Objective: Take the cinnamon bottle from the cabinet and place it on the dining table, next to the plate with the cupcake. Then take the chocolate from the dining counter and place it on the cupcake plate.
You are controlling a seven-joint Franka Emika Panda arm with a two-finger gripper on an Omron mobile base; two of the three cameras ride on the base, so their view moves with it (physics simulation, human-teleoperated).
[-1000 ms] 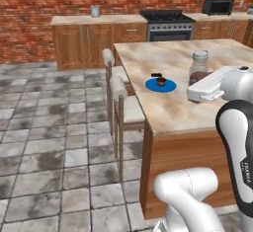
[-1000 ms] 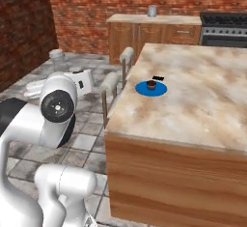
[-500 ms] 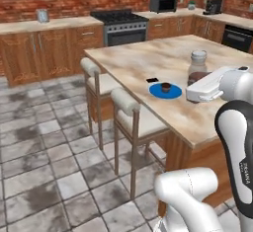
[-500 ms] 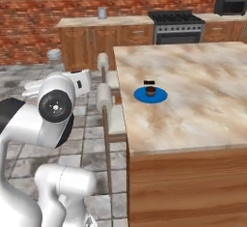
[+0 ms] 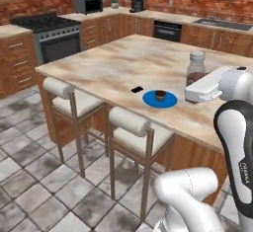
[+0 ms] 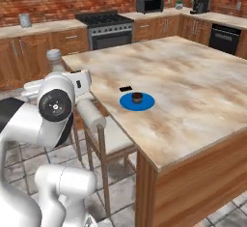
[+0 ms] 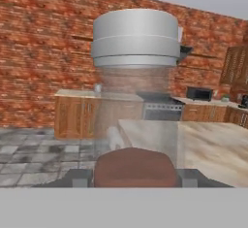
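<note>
The cinnamon bottle, clear with a grey cap and brown powder at its bottom, stands upright between the fingertips of my gripper, which is shut on it. In the left base view the bottle rises above the white hand, to the right of the blue plate. From the right base the bottle hangs off the table's stool side. The cupcake sits on the plate on the dining table. The small dark chocolate lies on the tabletop just beside the plate, also seen as chocolate.
Two padded stools stand along the table's near side. A stove, a microwave and wooden counters line the brick wall behind. Tiled floor lies open to the left.
The whole picture has shifted: the base has driven and turned round the table, which is now seen from its stool side. The bottle stays in the gripper.
</note>
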